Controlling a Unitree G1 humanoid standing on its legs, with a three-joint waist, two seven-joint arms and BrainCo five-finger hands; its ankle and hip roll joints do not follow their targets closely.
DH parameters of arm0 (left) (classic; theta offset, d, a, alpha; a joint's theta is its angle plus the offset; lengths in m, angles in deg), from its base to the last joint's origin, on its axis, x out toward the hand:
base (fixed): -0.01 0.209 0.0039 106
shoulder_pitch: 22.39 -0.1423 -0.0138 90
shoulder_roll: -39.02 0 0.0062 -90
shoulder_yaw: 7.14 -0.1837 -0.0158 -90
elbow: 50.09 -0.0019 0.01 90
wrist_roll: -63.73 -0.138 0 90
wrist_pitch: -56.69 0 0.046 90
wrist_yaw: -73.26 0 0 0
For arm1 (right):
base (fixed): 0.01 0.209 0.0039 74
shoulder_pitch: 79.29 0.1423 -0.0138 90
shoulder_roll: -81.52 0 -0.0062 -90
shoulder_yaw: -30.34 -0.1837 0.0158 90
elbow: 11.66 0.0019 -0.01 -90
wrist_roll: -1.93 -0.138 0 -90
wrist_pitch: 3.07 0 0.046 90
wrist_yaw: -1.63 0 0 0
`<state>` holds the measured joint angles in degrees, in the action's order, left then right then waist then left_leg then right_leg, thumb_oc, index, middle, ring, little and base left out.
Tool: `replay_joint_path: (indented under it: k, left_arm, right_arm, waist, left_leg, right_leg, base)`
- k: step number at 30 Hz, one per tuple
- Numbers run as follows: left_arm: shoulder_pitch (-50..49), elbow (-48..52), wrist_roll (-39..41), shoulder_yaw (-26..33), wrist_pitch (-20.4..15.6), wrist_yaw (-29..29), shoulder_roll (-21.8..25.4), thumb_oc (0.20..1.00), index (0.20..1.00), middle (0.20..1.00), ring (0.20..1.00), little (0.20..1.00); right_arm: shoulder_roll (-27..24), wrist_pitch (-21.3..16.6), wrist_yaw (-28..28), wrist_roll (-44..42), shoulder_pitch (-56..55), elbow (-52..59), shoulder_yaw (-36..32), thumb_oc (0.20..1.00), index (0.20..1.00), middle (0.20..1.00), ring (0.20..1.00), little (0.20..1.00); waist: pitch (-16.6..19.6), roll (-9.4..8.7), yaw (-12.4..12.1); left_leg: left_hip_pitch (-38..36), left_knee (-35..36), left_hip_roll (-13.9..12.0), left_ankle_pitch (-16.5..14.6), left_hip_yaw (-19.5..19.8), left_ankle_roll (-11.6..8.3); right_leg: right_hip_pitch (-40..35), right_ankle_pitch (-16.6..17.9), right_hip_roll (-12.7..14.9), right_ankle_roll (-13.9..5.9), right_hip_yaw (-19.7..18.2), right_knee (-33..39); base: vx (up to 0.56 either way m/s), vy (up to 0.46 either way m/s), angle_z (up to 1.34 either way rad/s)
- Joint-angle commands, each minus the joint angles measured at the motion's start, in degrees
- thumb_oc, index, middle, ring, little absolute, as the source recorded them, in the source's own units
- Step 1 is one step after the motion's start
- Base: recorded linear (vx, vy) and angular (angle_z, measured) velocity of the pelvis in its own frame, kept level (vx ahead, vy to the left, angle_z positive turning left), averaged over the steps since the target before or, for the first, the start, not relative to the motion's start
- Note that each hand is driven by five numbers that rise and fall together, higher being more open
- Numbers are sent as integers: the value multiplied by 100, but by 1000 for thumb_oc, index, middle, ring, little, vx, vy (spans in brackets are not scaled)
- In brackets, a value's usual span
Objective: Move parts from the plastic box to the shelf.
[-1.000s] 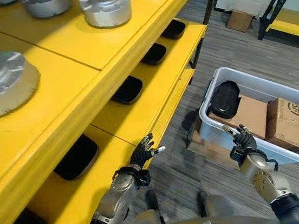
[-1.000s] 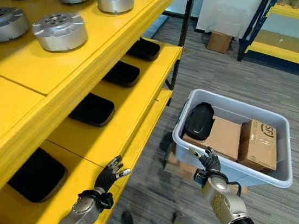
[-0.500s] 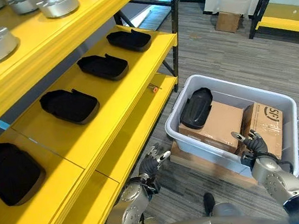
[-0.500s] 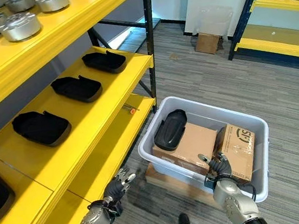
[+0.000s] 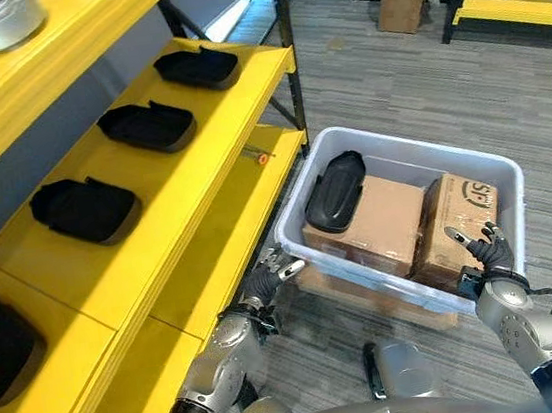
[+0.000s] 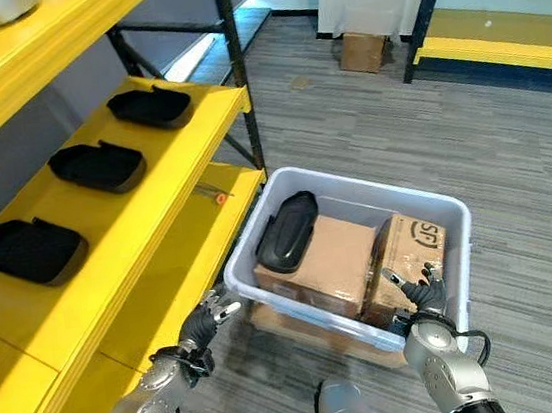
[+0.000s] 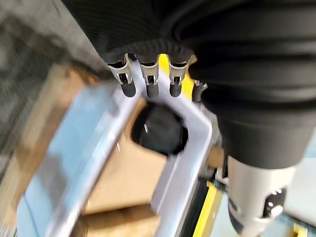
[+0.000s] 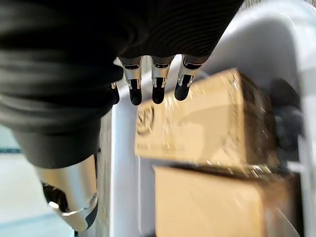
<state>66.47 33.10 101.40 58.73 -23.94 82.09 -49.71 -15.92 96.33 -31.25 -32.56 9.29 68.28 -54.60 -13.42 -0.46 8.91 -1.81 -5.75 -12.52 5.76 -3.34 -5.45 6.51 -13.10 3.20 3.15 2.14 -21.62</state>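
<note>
Left hand (image 5: 265,280), fingers relaxed, empty, just beside near-left corner of plastic box (image 5: 494,172); a second ago it hung by shelf (image 5: 191,172) edge. Right hand (image 5: 483,254), fingers spread, empty, at box's near rim, by smaller carton (image 5: 464,219). Black part (image 5: 335,191) lies in box atop larger carton (image 5: 384,223). Black trays (image 5: 85,210) on shelf beside box. Camera now further right than before.
</note>
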Motion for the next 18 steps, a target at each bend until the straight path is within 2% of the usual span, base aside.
replay_joint_path:
  k: [1,3,4,6,7,9,11,18]
  left_arm:
    - [140,302,37,265,-184,-23,69,1000,1000,1000,1000,1000]
    - [168,295,0,276,-181,-143,78,1000,1000,1000,1000,1000]
    - [211,189,-31,211,-290,-97,59,1000,1000,1000,1000,1000]
    - [226,144,-68,190,-327,-54,47,1000,1000,1000,1000,1000]
    - [243,120,34,155,-496,107,52,1000,1000,1000,1000,1000]
    - [198,165,-42,161,-535,248,24,1000,1000,1000,1000,1000]
    - [261,139,-216,115,-573,191,27,1000,1000,1000,1000,1000]
    - [427,34,-113,-2,-488,197,-45,1000,1000,1000,1000,1000]
  right_arm:
    - [-12,-289,143,305,98,185,-5,1000,1000,1000,1000,1000]
    - [9,-243,93,172,11,294,-19,1000,1000,1000,1000,1000]
    - [33,-330,18,-7,-97,344,16,1000,1000,1000,1000,1000]
    - [48,-373,16,-86,-118,340,47,1000,1000,1000,1000,1000]
    - [91,-389,113,-248,-23,262,156,1000,1000,1000,1000,1000]
    - [197,-382,185,-346,52,180,203,1000,1000,1000,1000,1000]
    - [260,-385,199,-359,83,174,256,1000,1000,1000,1000,1000]
    - [311,-305,323,-42,210,200,549,1000,1000,1000,1000,1000]
  waist:
    - [43,29,27]
    - [10,84,35]
    - [-74,132,26]
    - [-110,127,5]
    - [-199,103,-94]
    - [-251,116,-157]
    - [-269,100,-135]
    - [-214,87,-130]
  left_leg:
    - [218,247,415,-424,-168,173]
    - [494,560,404,-99,-275,80]
    - [821,948,456,173,-266,23]
    - [925,991,522,181,-146,25]
    - [957,969,733,115,305,97]
    - [926,880,769,66,453,126]
    - [783,831,763,-29,313,162]
    - [470,834,730,-67,104,171]
  right_leg:
    - [-800,509,-419,-472,-154,1151]
    - [-949,491,-481,-481,-195,1269]
    - [-1154,448,-570,-460,-321,1351]
    - [-1213,435,-596,-453,-398,1352]
    - [-1294,339,-647,-423,-643,1262]
    - [-1255,286,-695,-403,-695,1123]
    - [-1239,246,-728,-390,-630,1082]
    - [-1190,419,-602,-442,-456,1303]
  base:
    - [161,50,-113]
    - [174,81,-52]
    - [233,112,-11]
    - [171,107,-7]
    - [132,114,-35]
    - [143,129,-94]
    - [113,103,-159]
    - [72,68,-44]
